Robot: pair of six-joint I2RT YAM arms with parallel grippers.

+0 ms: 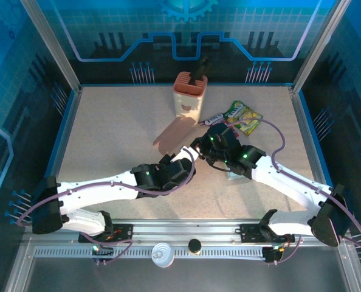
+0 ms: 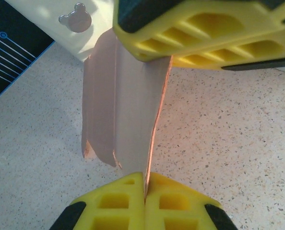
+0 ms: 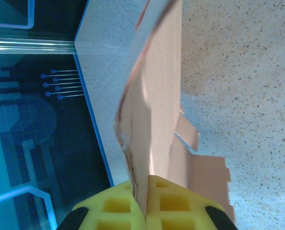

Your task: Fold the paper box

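- My left arm [image 1: 101,188] reaches from its base at the near left toward the middle, with the forearm low and stretched out.
- My left gripper [image 2: 145,177] has its yellow fingers [image 2: 113,206] pressed together, pinching an edge of the flat paper box [image 2: 123,105].
- My right arm [image 1: 290,179] comes in from the near right, bent at the elbow.
- My right gripper [image 3: 147,184] is closed too, clamping the sheet between its tips.
- From above, my two wrists sit just beside each other. In my left wrist view, the right gripper grips the sheet's opposite end.
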